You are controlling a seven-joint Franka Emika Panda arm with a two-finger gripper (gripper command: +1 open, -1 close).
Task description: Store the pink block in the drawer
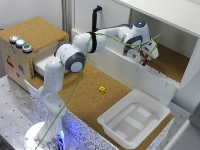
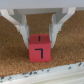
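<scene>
The pink block (image 2: 40,47), a small pinkish-red cube with a black mark on its face, sits between my two fingers in the wrist view, close over a cork floor. My gripper (image 2: 40,41) is shut on it, with one white finger (image 2: 24,31) pressed to each side. In the exterior view my gripper (image 1: 146,56) is inside the white cabinet at the exterior view's right, and the block (image 1: 145,60) shows as a red speck at its tips. The plywood drawer (image 1: 42,64) stands pulled open from the cork-topped box (image 1: 35,31) at the exterior view's left. My arm hides its handle.
A small yellow cube (image 1: 102,89) lies on the cork table surface. A white plastic tray (image 1: 132,117) stands at the front right. Three coloured buttons (image 1: 20,43) sit on the box top. The white cabinet's walls surround my wrist.
</scene>
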